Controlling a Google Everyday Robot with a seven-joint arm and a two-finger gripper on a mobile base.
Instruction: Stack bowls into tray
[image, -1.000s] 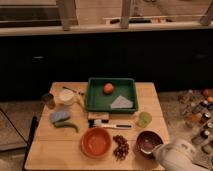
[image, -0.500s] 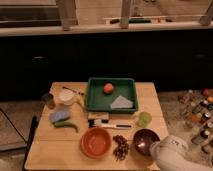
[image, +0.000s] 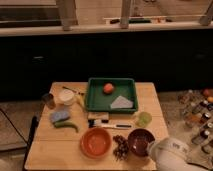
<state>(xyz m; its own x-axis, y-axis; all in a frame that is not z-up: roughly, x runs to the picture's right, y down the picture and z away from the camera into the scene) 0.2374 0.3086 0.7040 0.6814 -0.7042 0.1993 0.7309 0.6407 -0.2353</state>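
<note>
The orange-red bowl (image: 96, 142) sits at the table's front middle. The dark maroon bowl (image: 139, 140) is to its right, near the front right corner. The dark green tray (image: 95, 102) lies at the back middle of the table and holds an orange fruit (image: 108, 88) and a pale folded cloth (image: 122, 103). My gripper (image: 154, 148) is at the end of the white arm (image: 170, 154) coming in from the bottom right, right at the maroon bowl's right rim.
A white cup (image: 66, 96), a dark can (image: 48, 100), a blue sponge (image: 60, 116) and a green pepper (image: 68, 125) lie on the left. A pale green cup (image: 144, 119), a brush (image: 100, 117), a marker (image: 118, 126) and dark clustered bits (image: 120, 147) surround the bowls. Bottles (image: 197, 112) stand to the right of the table.
The white arm has moved left and slightly up, carrying the maroon bowl by its right rim. The orange-red bowl and the tray have not moved.
</note>
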